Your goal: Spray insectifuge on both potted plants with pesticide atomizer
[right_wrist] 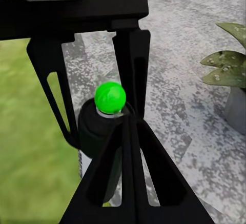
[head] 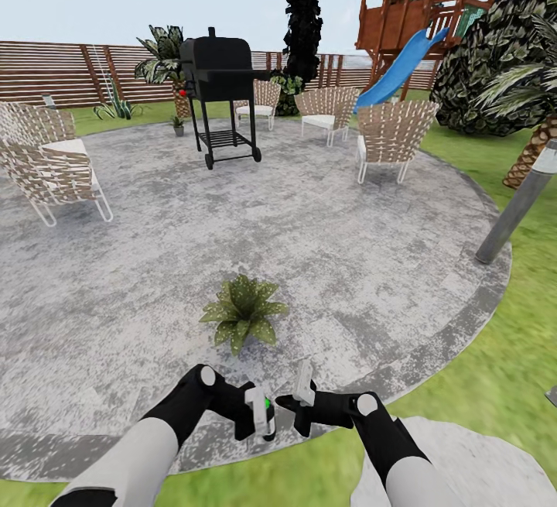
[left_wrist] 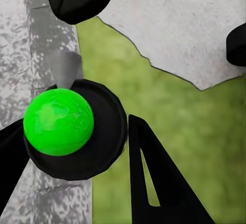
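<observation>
A round grey stone patio lies in the garden, ringed by lawn, with a black grill at twelve o'clock and woven chairs around it. One potted plant sits on the patio straight ahead of the arms. The left pincer is clamped on the pesticide atomizer, its long axis upright, bright green top up. The right pincer hovers just beside it at three o'clock, its closed fingertips at the bottle's top.
</observation>
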Controlling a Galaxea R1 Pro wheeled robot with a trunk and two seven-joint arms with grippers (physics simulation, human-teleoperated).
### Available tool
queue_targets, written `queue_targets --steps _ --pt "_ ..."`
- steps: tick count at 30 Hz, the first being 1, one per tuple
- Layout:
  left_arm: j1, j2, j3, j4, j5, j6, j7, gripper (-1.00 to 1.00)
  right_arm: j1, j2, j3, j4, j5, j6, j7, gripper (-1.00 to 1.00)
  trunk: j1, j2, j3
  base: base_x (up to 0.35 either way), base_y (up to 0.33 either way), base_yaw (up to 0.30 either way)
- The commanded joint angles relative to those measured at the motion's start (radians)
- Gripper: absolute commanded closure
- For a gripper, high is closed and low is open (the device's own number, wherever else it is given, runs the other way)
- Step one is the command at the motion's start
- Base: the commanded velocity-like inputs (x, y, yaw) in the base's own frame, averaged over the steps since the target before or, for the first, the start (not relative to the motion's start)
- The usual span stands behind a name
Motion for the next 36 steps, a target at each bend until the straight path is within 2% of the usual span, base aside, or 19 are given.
queue_targets --steps 1,36 --pt "0.000 -0.003 0.004 -0.001 -0.009 -0.010 -0.002 1.00 -0.001 0.002 -0.008 -0.001 0.007 -0.004 0.006 1.00 0.000 0.000 -0.001 0.000 0.000 0.000" --pt "-0.001 -0.017 0.005 0.017 -0.006 -0.010 0.019 1.00 -0.001 0.002 -0.008 0.001 0.007 -0.004 0.006 1.00 0.000 0.000 -0.001 0.000 0.000 0.000"
